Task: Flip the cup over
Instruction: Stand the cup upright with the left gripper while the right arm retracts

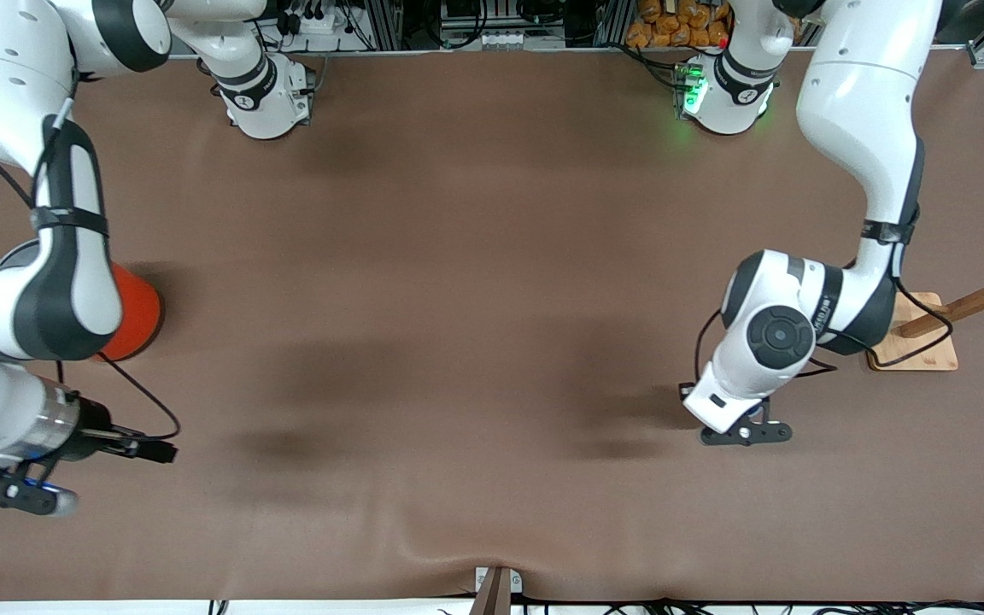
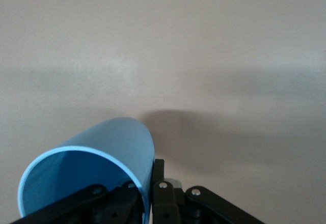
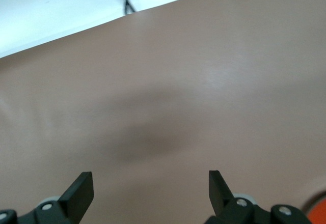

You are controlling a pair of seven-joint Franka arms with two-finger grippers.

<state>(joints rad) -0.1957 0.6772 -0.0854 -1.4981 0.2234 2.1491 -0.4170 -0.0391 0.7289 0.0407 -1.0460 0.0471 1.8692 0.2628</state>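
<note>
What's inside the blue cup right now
The cup in the left hand shows only its darker blue inner wall through the open mouth; nothing is visible inside. The hand covers the lower part of the opening, so that stays unseen.

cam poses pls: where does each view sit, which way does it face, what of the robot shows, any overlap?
Front: high across the table, facing both bases; shows both arms, the orange can, wooden rack.
Left wrist: on the left arm, facing the table; left gripper clamps the cup at its rim.
Right wrist: faces the table edge; right gripper open, empty.
Shared: orange can, right wrist and front.
</note>
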